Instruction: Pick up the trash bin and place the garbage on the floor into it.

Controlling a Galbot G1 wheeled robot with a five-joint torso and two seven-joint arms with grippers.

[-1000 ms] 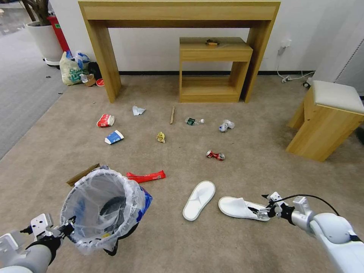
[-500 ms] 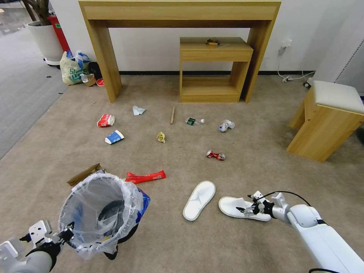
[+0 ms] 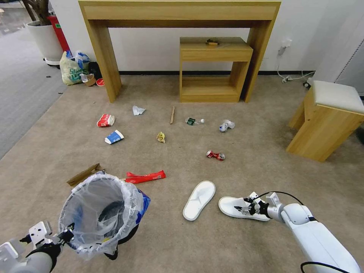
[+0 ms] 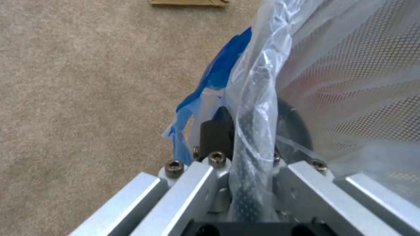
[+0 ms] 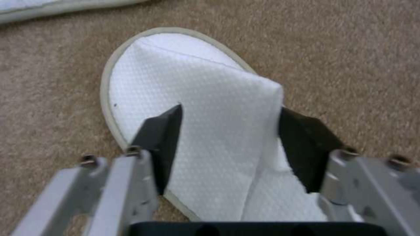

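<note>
In the head view, the left gripper [image 3: 68,232] held the trash bin [image 3: 101,212] by its rim above the floor [image 3: 246,170], while the right gripper [image 3: 242,207] had pushed further along the nearer slipper [image 3: 239,207] than a second before. In the left wrist view, the jaws were clamped on rim and liner; the slick plastic could slip. In the right wrist view, the jaws stood apart astride the strap and might pinch only loose fabric.
</note>
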